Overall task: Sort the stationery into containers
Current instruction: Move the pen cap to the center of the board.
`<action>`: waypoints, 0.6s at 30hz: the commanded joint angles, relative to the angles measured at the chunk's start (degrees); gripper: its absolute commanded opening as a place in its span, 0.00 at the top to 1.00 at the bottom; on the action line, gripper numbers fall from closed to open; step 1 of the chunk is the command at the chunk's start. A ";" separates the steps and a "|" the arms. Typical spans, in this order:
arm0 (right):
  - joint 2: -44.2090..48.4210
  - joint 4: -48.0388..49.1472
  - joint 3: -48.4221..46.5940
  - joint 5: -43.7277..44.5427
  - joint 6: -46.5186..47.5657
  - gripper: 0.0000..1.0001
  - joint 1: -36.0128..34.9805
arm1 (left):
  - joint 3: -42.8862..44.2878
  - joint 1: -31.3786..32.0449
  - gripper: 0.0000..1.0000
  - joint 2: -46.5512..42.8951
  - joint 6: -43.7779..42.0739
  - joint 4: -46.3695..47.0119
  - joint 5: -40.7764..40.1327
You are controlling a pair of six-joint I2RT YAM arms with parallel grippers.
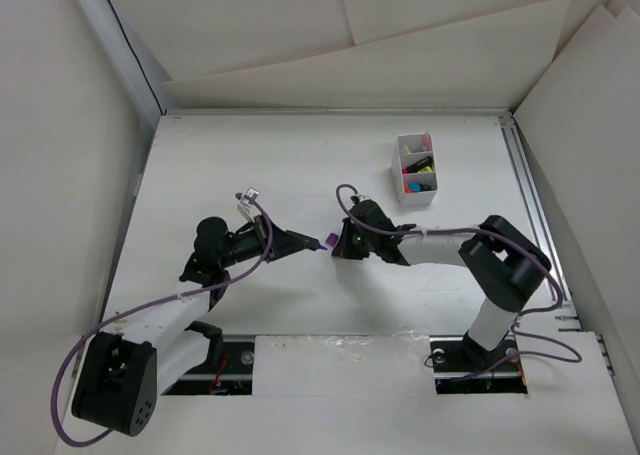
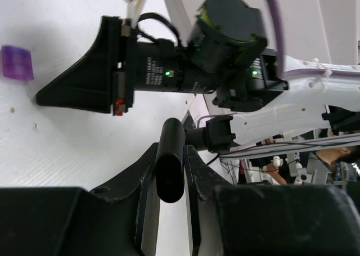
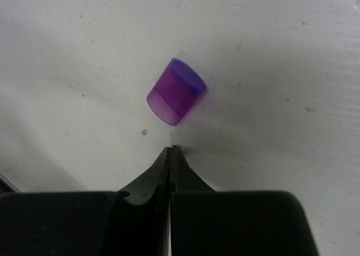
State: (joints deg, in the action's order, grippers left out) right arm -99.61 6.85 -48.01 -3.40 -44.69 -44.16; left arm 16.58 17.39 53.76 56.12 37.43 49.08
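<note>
Closed and empty, right claw (image 3: 172, 150) stands just beside the purple cap (image 3: 176, 91) on the tabletop (image 3: 67, 53), perhaps to nudge it; left claw (image 2: 171, 148) grips a black barrel (image 2: 170, 174), probably awaiting that cap.

We see a translucent purple cap (image 3: 176, 91) loose on the desk (image 3: 281, 53), a black barrel (image 2: 170, 160) pinched in the left fingers (image 2: 146, 191), and bright highlighters (image 1: 420, 164) in the white divided box (image 1: 417, 201).
</note>
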 commanded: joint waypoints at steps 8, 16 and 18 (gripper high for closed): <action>6.63 -7.47 -2.53 3.14 6.89 0.96 3.29 | 0.21 -0.34 0.91 -1.37 -2.23 3.71 1.11; 0.13 -6.94 -4.98 1.99 7.42 1.00 2.77 | 1.79 -0.34 0.91 -5.76 -5.13 -4.12 -3.02; -2.32 -6.94 -7.26 -0.11 8.03 1.00 2.77 | 1.79 -0.34 0.91 -6.29 -5.14 -4.65 -3.73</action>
State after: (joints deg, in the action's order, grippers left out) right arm -99.55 0.12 -51.16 -2.52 -38.50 -40.99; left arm 15.99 17.39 48.99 53.10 33.65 46.65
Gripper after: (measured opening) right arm 0.009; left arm 0.152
